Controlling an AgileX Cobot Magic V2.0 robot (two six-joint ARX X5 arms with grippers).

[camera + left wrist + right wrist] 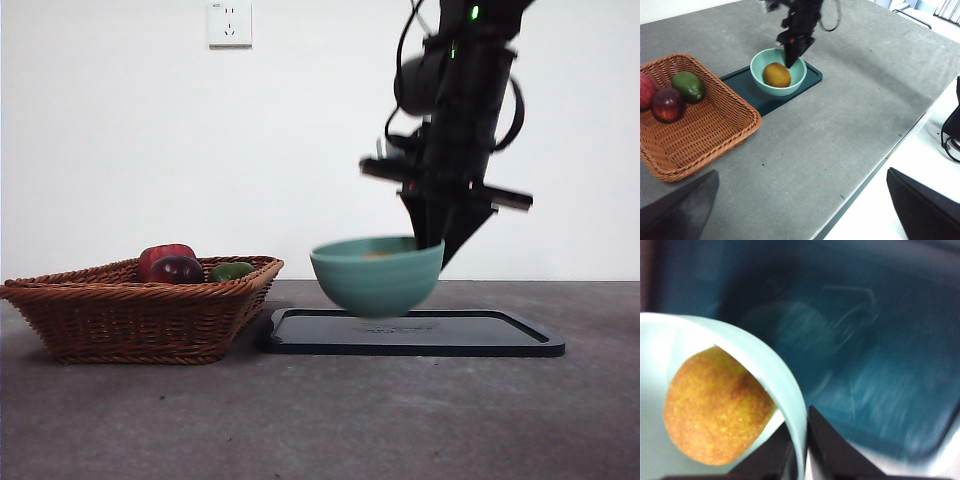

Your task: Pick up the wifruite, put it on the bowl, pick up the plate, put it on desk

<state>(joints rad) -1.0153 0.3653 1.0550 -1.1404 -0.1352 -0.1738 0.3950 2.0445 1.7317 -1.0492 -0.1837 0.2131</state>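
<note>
Gripping the rim of the bowl [377, 273], the right claw [801, 450] is pinching the thin teal wall between its two black jaws, one inside and one outside. Only the front view is showing the bowl's foot hanging clear above the flat dark tray [415, 333], slightly tilted. Looking down, the left wrist view is showing the wifruite [776, 74] sitting inside the smooth ceramic bowl, which the front view mostly hides. The right wrist view is showing the wifruite's dull, grainy orange-brown skin close up. The woven wicker basket [140, 305] is resting on the mottled grey tabletop [840, 125], holding dark red fruits [667, 104] and a green one [688, 85]. The left claw [800, 210] is waiting spread wide, holding nothing.
</note>
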